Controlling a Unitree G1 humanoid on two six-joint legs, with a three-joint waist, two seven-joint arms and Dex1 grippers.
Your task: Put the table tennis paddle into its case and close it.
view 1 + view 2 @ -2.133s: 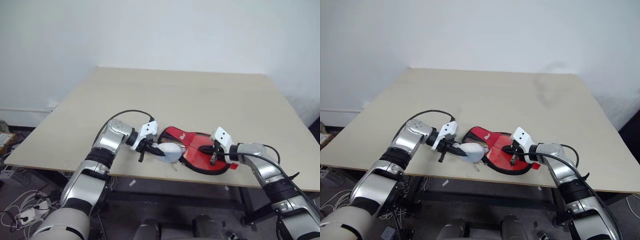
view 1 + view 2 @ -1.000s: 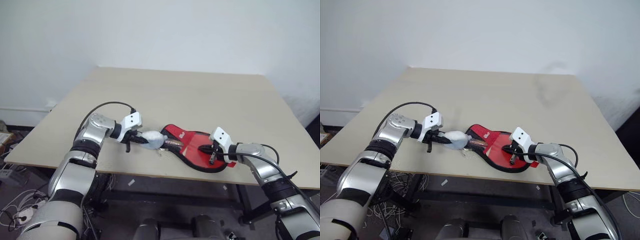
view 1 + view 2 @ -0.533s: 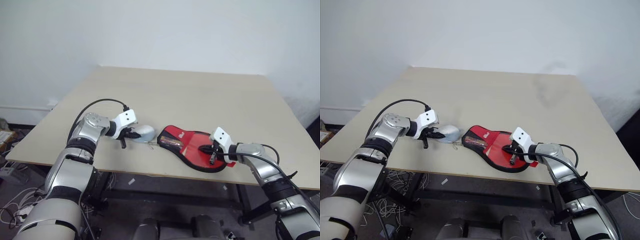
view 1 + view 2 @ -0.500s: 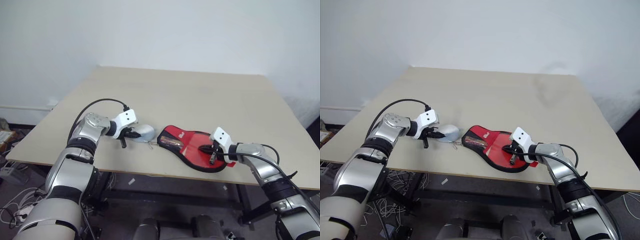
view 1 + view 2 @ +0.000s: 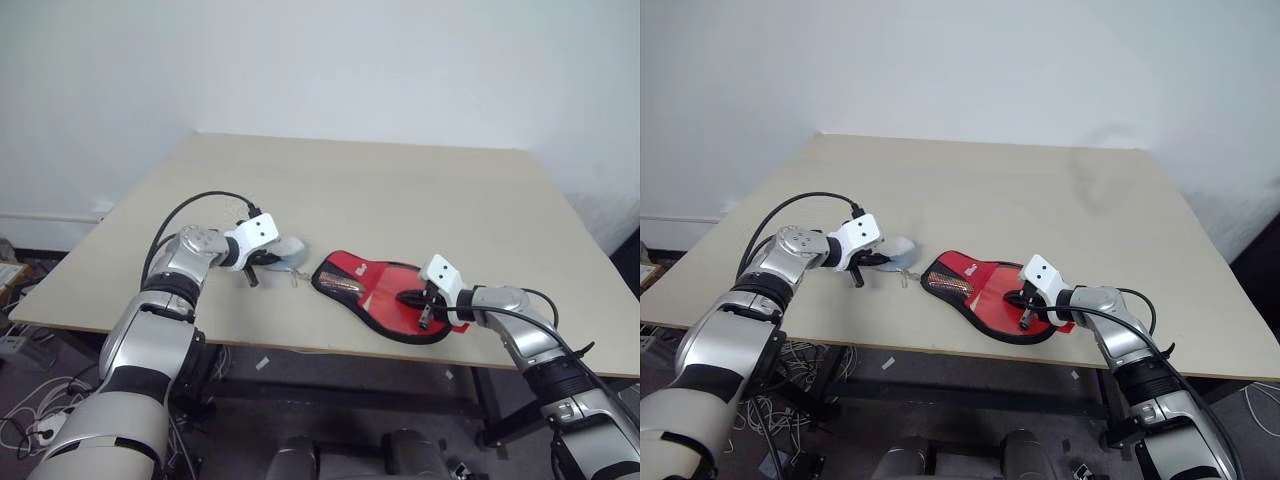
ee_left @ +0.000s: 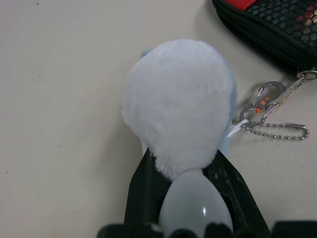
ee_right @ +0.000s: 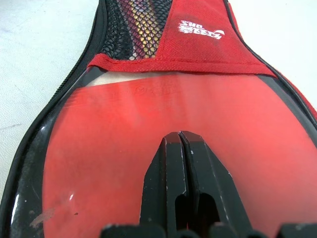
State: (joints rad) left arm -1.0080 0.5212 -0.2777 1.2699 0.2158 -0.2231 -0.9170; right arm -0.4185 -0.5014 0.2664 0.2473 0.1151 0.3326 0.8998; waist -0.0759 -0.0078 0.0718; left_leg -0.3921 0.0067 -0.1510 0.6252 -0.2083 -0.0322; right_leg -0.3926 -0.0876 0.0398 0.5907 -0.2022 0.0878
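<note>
The case (image 5: 385, 297), with the table tennis paddle (image 7: 163, 129) showing red inside, lies near the table's (image 5: 400, 190) front edge, pinned by the right gripper's (image 5: 424, 305) pressed-together fingers, while the left gripper (image 5: 262, 263) pinches the fluffy white charm (image 6: 179, 101), seemingly drawing the zipper leftward.

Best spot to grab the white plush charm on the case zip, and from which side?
Take the plush charm by its narrow smooth end, coming from the side facing away from the case. The fluffy body is wide and soft, while the narrow end fits between the jaws. The left gripper grips it there now.
</note>
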